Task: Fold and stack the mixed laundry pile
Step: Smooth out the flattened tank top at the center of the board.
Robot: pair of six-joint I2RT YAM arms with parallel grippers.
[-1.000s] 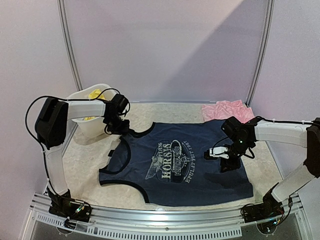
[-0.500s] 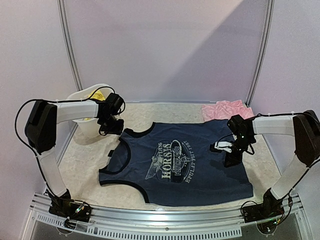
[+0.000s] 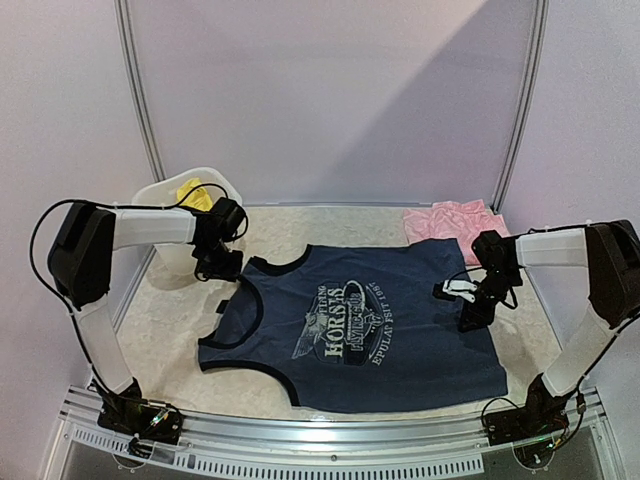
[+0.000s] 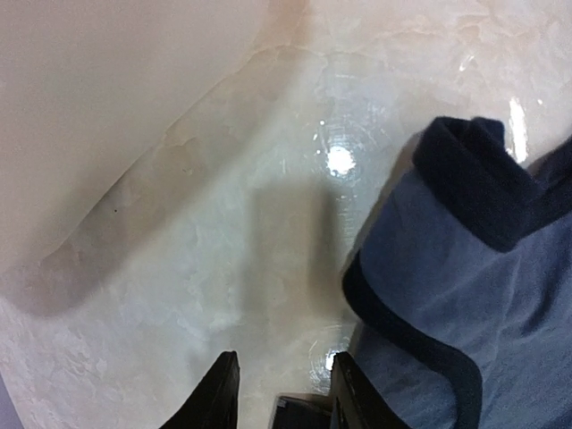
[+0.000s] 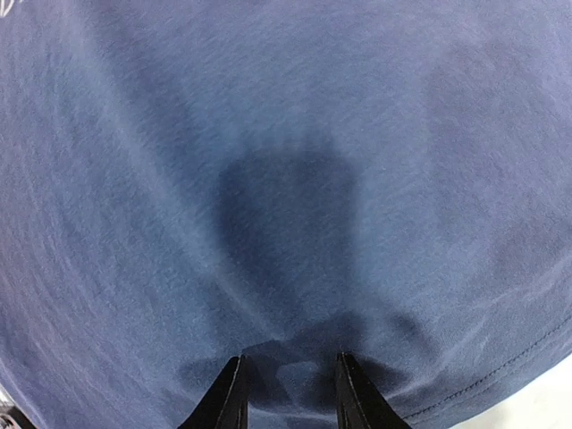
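Two grippers, narrowly parted, empty: left gripper (image 4: 285, 359) over the table (image 4: 206, 232) beside the navy top (image 3: 370, 320), right gripper (image 5: 290, 359) above its cloth

My left claw (image 3: 218, 266) has let go and slid left off the navy top (image 3: 370, 335); my right claw (image 3: 470, 318) has drifted toward the frame's right.

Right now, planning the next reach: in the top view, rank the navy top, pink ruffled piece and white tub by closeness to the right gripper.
1. navy top, directly under the right gripper.
2. pink ruffled piece, beyond it at the far right.
3. white tub, far left corner.
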